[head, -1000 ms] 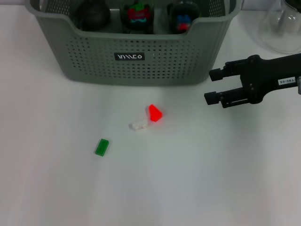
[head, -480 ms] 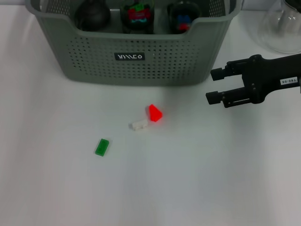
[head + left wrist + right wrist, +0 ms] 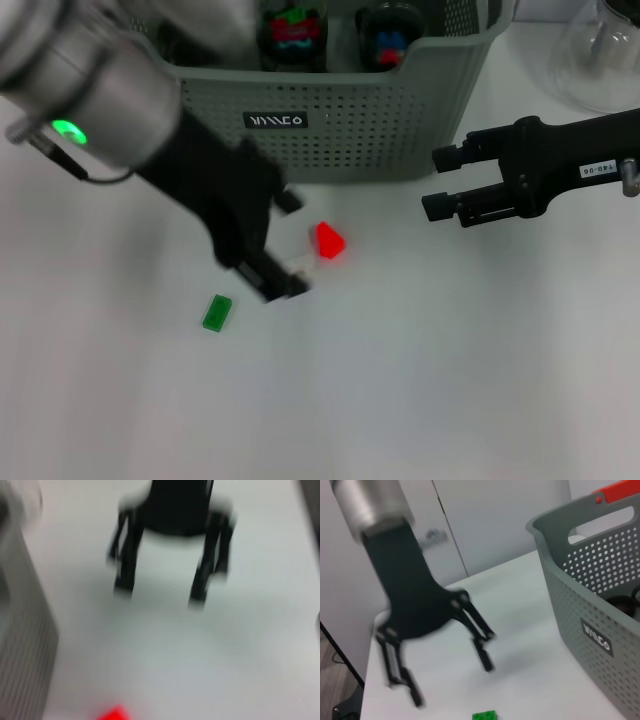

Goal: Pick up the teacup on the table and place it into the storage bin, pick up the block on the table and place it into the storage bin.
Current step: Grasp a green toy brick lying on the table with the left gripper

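One perforated plastic storage bin (image 3: 330, 130)

The storage bin (image 3: 300, 130) carries a small black label (image 3: 275, 121) with white lettering on its front wall. In the head view the letters appear upright but cannot be made out with certainty. In the right wrist view the same label (image 3: 595, 636) shows on the perforated side, its white characters too unclear to spell out. The right arm (image 3: 590, 160) bears a small white sticker (image 3: 593, 171) with dark print, possibly digits, too small to read. No other writing can be read.
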Controlling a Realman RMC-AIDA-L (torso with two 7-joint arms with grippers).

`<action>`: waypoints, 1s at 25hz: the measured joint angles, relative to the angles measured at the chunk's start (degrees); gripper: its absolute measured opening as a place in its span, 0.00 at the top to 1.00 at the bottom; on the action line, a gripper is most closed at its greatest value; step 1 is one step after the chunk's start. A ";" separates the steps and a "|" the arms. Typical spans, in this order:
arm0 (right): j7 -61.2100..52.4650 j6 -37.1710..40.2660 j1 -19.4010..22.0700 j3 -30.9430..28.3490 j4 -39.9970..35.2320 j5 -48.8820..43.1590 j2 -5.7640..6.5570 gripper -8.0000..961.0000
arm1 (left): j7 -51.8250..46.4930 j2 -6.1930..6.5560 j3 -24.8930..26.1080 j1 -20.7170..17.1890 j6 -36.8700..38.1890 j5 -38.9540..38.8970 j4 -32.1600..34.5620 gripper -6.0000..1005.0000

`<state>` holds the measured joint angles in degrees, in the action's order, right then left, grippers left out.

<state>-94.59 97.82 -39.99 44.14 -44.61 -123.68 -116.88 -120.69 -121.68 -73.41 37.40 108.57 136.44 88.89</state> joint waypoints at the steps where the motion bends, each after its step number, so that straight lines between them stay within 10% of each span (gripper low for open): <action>1: -0.24 0.09 -0.06 0.01 0.01 0.01 -0.12 0.19 | 0.32 -0.70 -2.60 0.36 -1.00 4.76 -0.31 0.12; 11: -2.14 -0.03 0.11 0.14 0.17 -0.04 -0.99 0.19 | 1.35 -2.74 -20.97 2.06 -7.26 25.79 -6.17 0.14; 25: -2.87 -0.44 0.38 0.09 0.84 0.02 -1.68 0.19 | 2.56 -2.85 -30.89 2.17 -14.84 26.24 -14.25 0.16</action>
<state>-97.46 97.38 -39.61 44.23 -43.78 -123.66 -118.56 -118.13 -124.53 -104.30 39.57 93.72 162.67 74.64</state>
